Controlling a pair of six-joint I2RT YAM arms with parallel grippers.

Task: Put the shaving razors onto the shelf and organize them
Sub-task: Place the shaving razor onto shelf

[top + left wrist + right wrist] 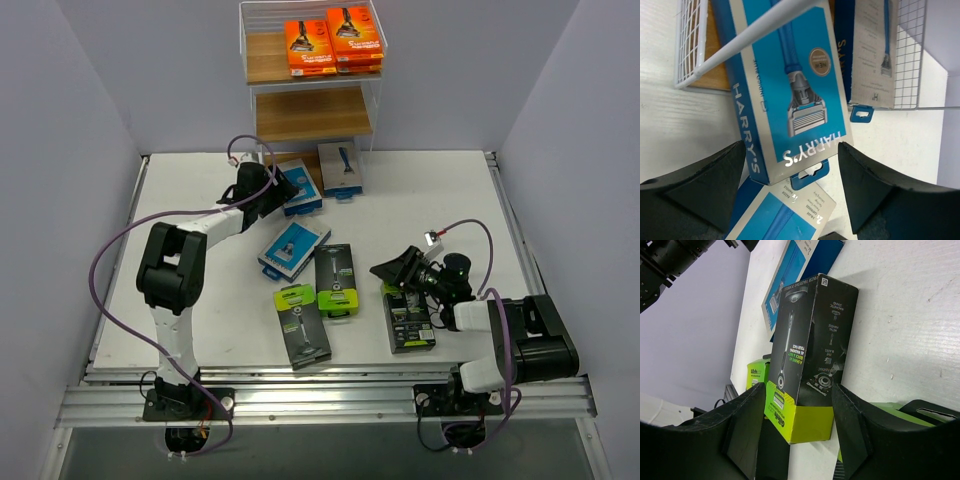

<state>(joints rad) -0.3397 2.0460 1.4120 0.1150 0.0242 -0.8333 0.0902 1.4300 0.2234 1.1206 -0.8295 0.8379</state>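
Note:
The shelf (312, 112) stands at the back, with orange razor packs (333, 42) stacked on its fenced top tier. My left gripper (284, 190) is open at the shelf's foot. In the left wrist view its fingertips (792, 150) flank the hang-tab end of a blue-and-white pack (790, 85) that lies against the shelf's lowest wire (755, 35). My right gripper (390, 270) is open. In the right wrist view (797, 390) it straddles the lime end of a black pack (812, 345), which also shows from above (335, 280).
More packs lie loose on the white table (440, 200): a blue one by the shelf (340, 168), a blue one mid-table (293, 248), and black-and-lime ones at the front (302, 325) and front right (408, 320). Grey walls close in on both sides.

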